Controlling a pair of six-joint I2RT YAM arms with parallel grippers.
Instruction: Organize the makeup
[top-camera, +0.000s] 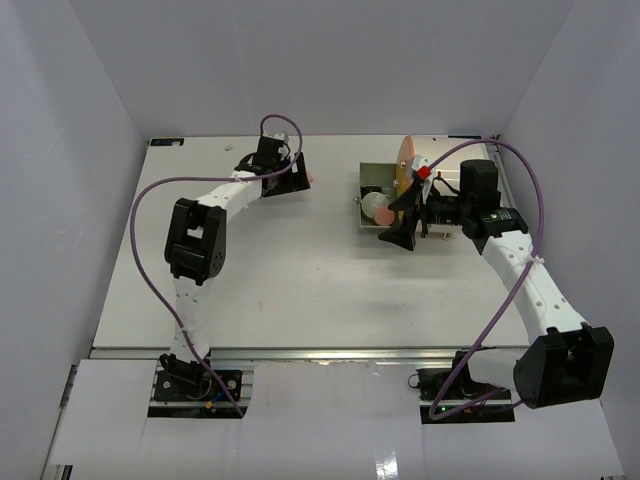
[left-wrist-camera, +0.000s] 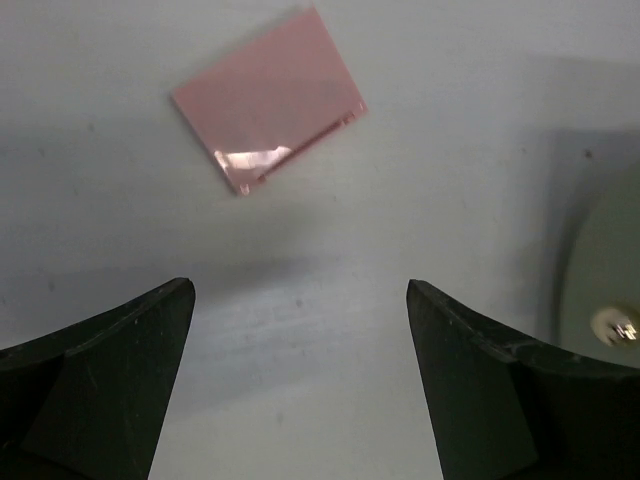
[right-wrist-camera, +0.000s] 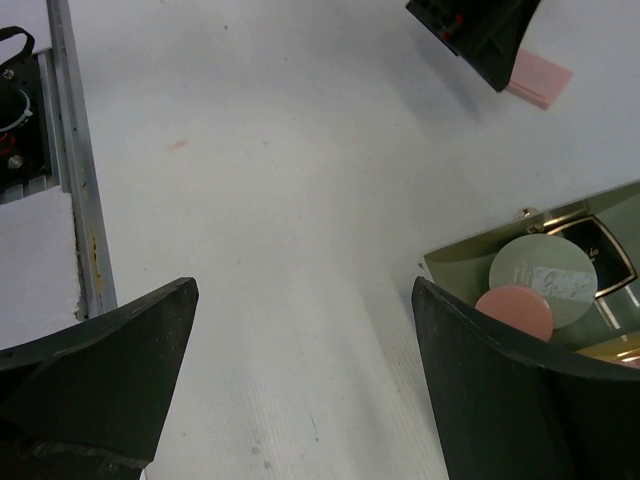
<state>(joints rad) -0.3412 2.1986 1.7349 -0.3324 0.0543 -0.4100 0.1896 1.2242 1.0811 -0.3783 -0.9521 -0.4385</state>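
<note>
White matte tabletop (top-camera: 300, 290), closed in by plain white walls (top-camera: 320, 60) on three sides. Pink rectangular pad (left-wrist-camera: 268, 98) is laid flat on the far part of the table, left of centre: thin, glossy, sharp-cornered, with a glare patch near one corner. Its long axis is seen running diagonally to the left gripper (left-wrist-camera: 298, 290), not square to the fingers. Left arm (top-camera: 215, 205) is stretched far, elbow raised, wrist pitched down. Its jaws are spread wide with nothing between them; the pad is just beyond the tips, untouched.

Open case (right-wrist-camera: 450, 258) is set far right, with an olive-gold rim and an orange round lid (top-camera: 405, 165) stood upright at its far-right edge. Inside, a pink disc (right-wrist-camera: 513, 310) is seen partly over a grey-green round compact (right-wrist-camera: 540, 280), beside a black compact (right-wrist-camera: 598, 252) with gold edging. Right arm (top-camera: 530, 290) is bent leftward from its base. Right gripper (right-wrist-camera: 304, 285) is held just beside the case, jaws wide and empty.
</note>
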